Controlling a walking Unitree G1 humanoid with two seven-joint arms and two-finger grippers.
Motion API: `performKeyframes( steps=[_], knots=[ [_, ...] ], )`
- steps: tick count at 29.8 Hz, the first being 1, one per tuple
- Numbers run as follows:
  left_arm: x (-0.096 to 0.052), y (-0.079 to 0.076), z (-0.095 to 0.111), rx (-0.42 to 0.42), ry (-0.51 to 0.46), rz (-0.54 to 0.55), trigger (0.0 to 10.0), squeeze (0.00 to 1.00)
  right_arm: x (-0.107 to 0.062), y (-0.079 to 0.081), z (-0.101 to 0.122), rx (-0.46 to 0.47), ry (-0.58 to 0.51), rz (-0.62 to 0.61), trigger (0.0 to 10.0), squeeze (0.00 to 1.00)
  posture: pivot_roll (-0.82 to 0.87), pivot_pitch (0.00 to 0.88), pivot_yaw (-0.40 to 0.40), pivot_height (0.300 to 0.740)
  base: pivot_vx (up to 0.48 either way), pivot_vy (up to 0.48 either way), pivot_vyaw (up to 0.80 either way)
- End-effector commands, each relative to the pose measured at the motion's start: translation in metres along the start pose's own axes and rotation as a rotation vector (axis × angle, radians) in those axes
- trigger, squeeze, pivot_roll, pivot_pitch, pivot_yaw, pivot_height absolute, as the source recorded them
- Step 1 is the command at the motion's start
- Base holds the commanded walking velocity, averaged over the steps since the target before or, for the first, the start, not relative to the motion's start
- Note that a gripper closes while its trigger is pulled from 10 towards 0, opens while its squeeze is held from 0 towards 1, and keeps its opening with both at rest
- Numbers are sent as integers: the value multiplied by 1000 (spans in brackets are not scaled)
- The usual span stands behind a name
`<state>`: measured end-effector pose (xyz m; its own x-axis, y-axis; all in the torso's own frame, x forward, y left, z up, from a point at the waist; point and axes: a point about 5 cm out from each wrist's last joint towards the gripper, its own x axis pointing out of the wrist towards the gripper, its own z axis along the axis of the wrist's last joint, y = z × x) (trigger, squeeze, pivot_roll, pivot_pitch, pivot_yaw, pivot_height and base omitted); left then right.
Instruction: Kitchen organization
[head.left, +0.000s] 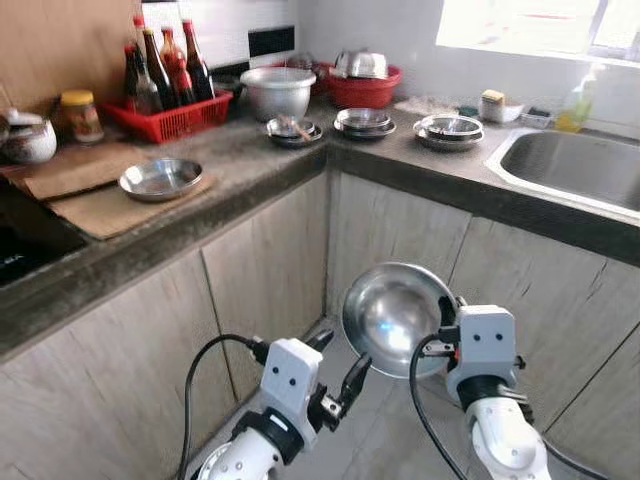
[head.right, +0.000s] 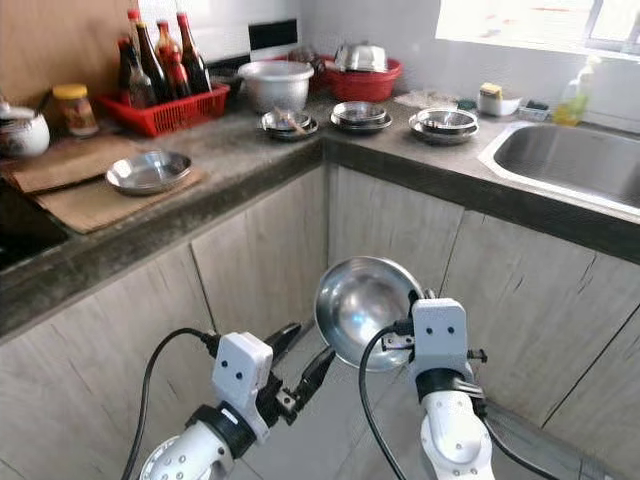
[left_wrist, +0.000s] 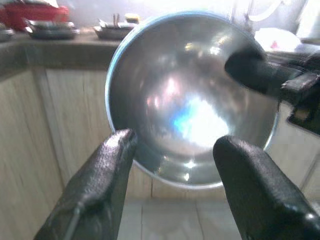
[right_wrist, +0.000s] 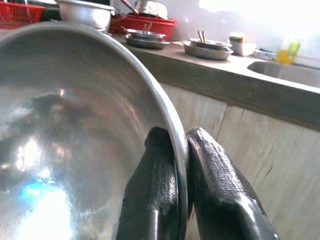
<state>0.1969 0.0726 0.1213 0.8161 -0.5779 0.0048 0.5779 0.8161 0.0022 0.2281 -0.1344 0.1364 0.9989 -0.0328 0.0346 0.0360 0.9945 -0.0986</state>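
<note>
Bowl (head.left: 392, 312) | rim pinched by right gripper (right_wrist: 181, 165), held below counter (head.left: 240, 190) edge | left gripper (head.left: 338, 375) spread, just beside, facing bowl's hollow

Bright daylight from an overexposed window (head.left: 540, 25) at upper right, glare spots on the steel bowl (head.left: 392, 312), left wrist view soft with blurred fingers (left_wrist: 92, 195), well-lit cabinet doors under the counter (head.left: 240, 165).
</note>
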Motion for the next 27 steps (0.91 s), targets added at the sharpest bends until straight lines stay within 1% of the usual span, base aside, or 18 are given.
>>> performKeyframes(
  steps=[1, 5, 9, 25, 27],
  knots=[
    [3, -1, 4, 2, -15, -6, 10000, 0, 1, -4, 6, -4, -23, -13, 10000, 0, 28, 0, -35, 740, 0, 465, -800],
    [3, 0, 3, 3, -12, 1, 10000, 0, 1, -4, 5, -5, -20, -15, 10000, 0, 27, 0, -35, 740, 0, 0, -800],
    [4, -1, 3, 36, -8, -8, 10000, 0, 1, -4, 6, -5, -20, -18, 10000, 0, 26, 1, -33, 740, 0, -73, -800],
    [4, -1, 1, 51, -2, -3, 10000, 0, 2, -1, 6, -6, -27, -6, 10000, 0, 32, 0, -38, 740, 16, -420, -800],
    [4, 0, 0, 34, 8, 15, 10000, 0, 2, -1, 6, -7, -31, 2, 10000, 0, 31, 0, -37, 740, 337, -296, 0]
  ],
)
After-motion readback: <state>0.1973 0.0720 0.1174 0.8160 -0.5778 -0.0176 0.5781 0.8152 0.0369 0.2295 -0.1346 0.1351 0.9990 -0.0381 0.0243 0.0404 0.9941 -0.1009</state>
